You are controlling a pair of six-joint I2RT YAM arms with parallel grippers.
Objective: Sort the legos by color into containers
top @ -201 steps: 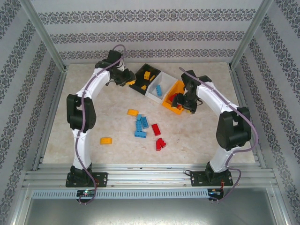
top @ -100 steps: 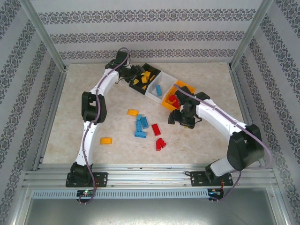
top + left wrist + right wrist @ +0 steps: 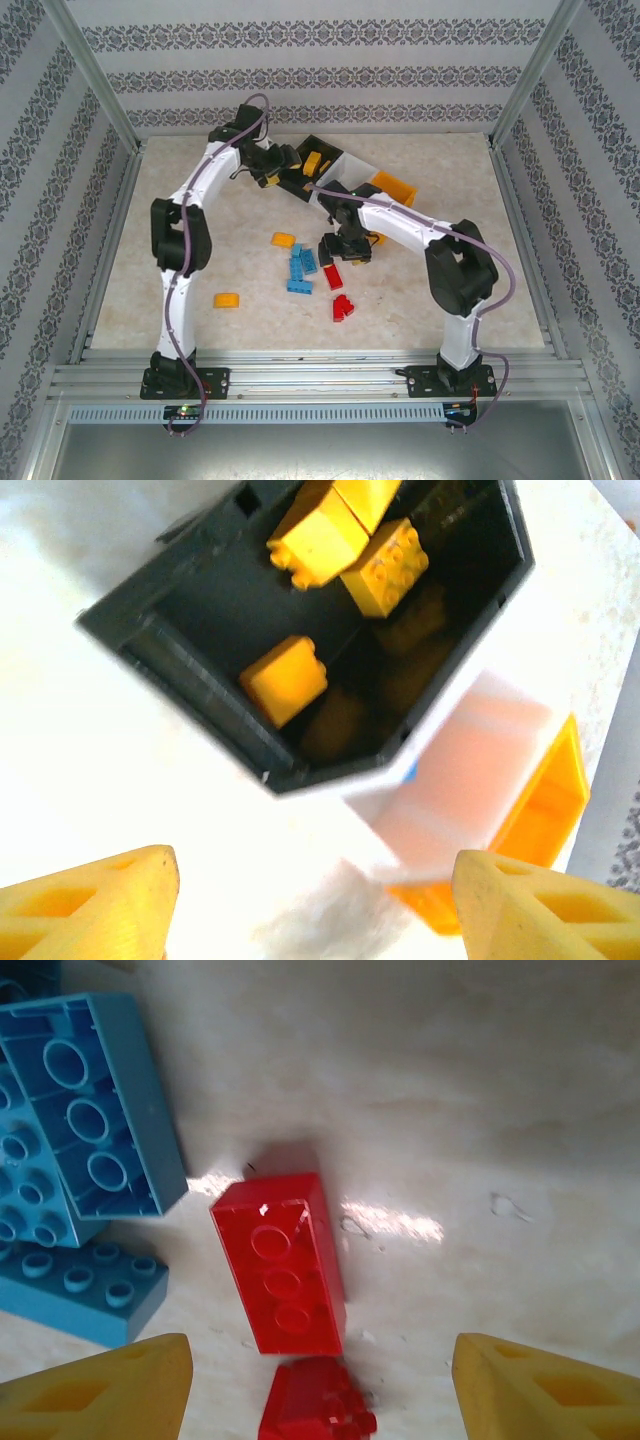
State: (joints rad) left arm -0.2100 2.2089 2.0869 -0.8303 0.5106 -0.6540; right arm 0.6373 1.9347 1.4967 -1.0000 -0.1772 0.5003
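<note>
Patterned walls (image 3: 300, 80) enclose a marbled table (image 3: 450, 290); left fingers (image 3: 90, 900) and right fingers (image 3: 100, 1385) spread, seemingly empty.

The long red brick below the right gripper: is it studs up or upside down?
Upside down: the long red brick shows a hollow underside with three tubes, no studs.

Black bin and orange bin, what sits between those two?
The white bin, side by side with the black bin and orange bin; the left wrist view shows it, washed out.

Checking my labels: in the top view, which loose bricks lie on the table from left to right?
Near yellow brick → far yellow brick → blue bricks → red bricks.
</note>
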